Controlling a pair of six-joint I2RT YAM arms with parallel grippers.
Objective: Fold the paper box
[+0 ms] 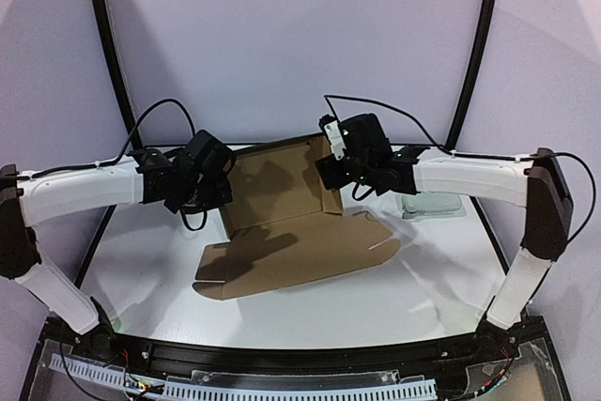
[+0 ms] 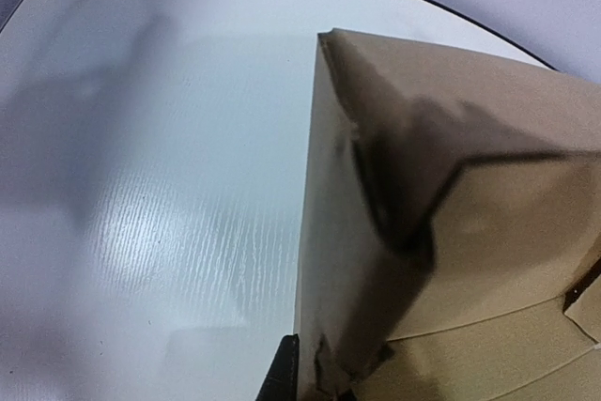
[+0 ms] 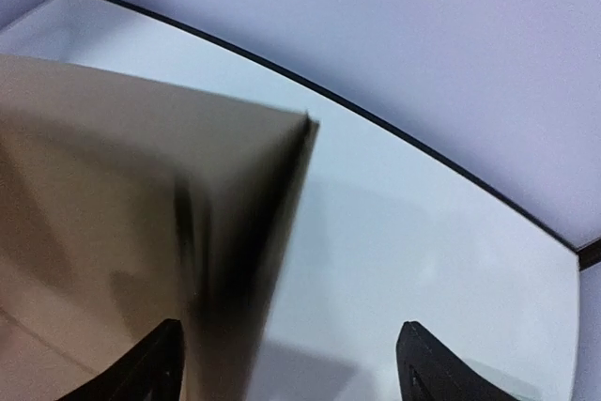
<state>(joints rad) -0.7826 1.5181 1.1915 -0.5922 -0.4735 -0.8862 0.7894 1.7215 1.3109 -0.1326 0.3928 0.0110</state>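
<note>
The paper box (image 1: 300, 232) is brown cardboard lying mid-table, with its far half raised into walls and a wide flap spread flat toward me. My left gripper (image 1: 223, 185) is shut on the box's left wall (image 2: 329, 232). One dark finger (image 2: 284, 375) presses on the wall's outer face, and the other is hidden behind the cardboard. My right gripper (image 1: 338, 171) is at the box's right wall. In the right wrist view this gripper (image 3: 291, 363) stands open, and the blurred wall (image 3: 141, 232) rises between the fingers, close to the left one (image 3: 155, 363).
A small pale green-grey case (image 1: 432, 206) lies on the white table (image 1: 150, 260) just right of the right arm's wrist. A black rim and a lilac backdrop close the table's far side.
</note>
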